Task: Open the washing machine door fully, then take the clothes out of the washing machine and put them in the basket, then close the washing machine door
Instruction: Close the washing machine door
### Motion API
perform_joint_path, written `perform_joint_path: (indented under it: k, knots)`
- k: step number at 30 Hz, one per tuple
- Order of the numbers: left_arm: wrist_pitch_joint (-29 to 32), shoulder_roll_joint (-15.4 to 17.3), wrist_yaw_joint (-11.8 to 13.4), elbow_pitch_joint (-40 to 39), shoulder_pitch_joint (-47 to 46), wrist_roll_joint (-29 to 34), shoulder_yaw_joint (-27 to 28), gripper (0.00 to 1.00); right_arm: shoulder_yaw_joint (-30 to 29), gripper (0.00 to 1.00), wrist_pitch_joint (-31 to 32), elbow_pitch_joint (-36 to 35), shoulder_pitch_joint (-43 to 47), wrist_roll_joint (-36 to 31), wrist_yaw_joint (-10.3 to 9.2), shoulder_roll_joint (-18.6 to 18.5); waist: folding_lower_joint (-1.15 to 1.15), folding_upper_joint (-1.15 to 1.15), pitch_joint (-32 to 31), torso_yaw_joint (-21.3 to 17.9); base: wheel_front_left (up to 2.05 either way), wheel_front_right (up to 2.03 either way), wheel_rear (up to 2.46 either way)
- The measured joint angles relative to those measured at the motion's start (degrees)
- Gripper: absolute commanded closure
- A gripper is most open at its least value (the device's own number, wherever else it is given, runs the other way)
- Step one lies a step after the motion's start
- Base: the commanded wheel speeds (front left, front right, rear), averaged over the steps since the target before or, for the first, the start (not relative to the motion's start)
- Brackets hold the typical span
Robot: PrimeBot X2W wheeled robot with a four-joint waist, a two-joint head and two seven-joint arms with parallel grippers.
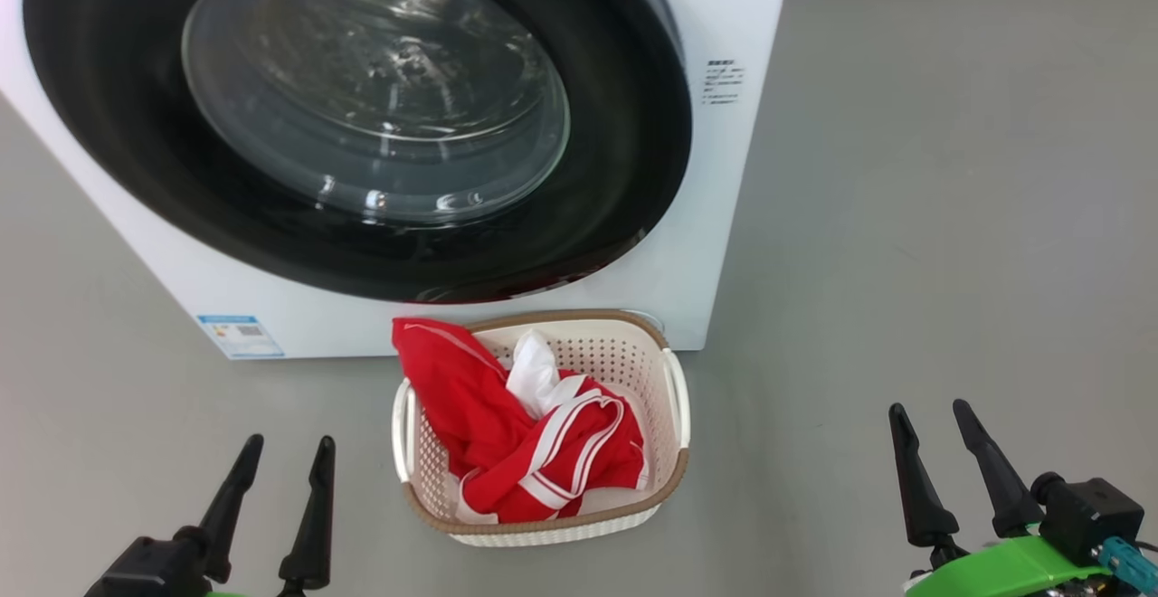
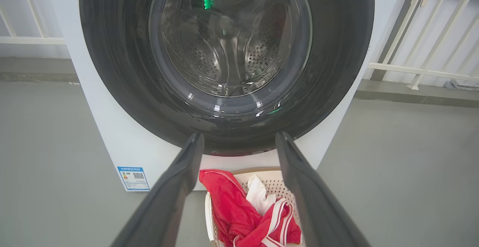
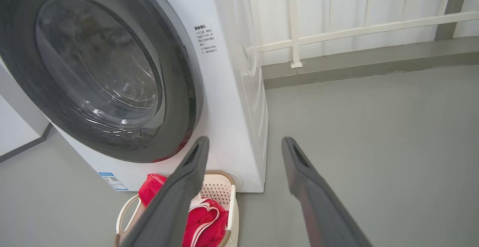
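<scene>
The white washing machine stands on the grey floor with its round black washing machine door lying flat against its front, the steel drum showing through the glass. In front of it sits the cream basket, holding the red and white clothes, one red fold draped over the far left rim. My left gripper hovers open, low at the left of the basket, nothing between its fingers. My right gripper is open and empty to the basket's right. The wrist views show the door, the basket and the clothes.
White railings and a low grey kerb run behind and to the right of the machine. Bare grey floor stretches to the right. A blue label sits at the machine's lower left corner.
</scene>
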Motion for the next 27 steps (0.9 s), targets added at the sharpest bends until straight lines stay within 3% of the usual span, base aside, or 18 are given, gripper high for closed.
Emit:
perform_joint_path:
  k: [14, 27]
  knots:
    - [0.0, 0.3, 0.0, -0.3, 3.8, 0.0, 2.6, 0.0, -1.2, 0.0, 0.0, -1.7, 5.1, 0.0, 0.0, 0.4, 0.0, 0.0, -2.8, -3.9, 0.0, 0.0, 0.0]
    - [0.0, 0.3, 0.0, -1.2, 4.7, 0.4, 3.8, 0.0, -2.2, 0.0, 0.0, -2.2, 6.5, 0.0, 0.0, 0.5, 0.0, 0.0, -3.1, -5.1, 0.0, 0.0, 0.0]
